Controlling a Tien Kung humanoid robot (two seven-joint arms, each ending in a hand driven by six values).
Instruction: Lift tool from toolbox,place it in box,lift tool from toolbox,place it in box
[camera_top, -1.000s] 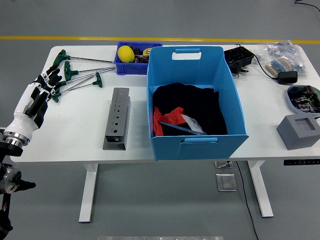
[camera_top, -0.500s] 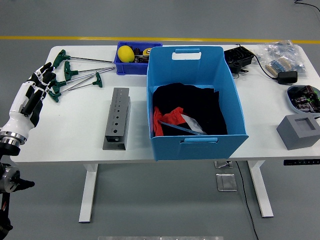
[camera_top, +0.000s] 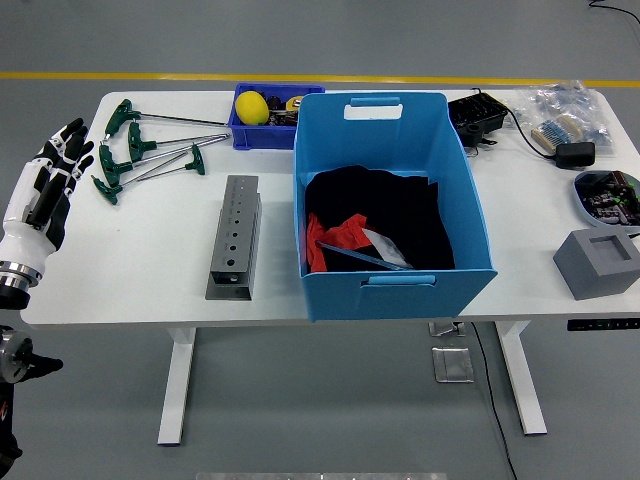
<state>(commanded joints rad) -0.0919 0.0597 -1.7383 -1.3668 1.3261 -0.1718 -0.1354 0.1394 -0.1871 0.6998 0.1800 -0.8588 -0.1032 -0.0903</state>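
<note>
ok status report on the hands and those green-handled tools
Left hand open, empty, at table's left edge; right hand out of view. Green T-handle tools lying on table, untouched, outside blue box. Grey holder block sits between tools and box.

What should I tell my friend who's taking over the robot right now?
Left hand: open, holding nothing, at the table's left edge beside the green-handled tools.
Right hand: out of view.
Tools: several lying loose on the table at far left, none gripped.
Blue box: middle of the table, with dark cloth and something red inside; no green tool visible in it.
Done: no tool seen in the box.
Left: grab a tool, put it in the box, then repeat.
</note>
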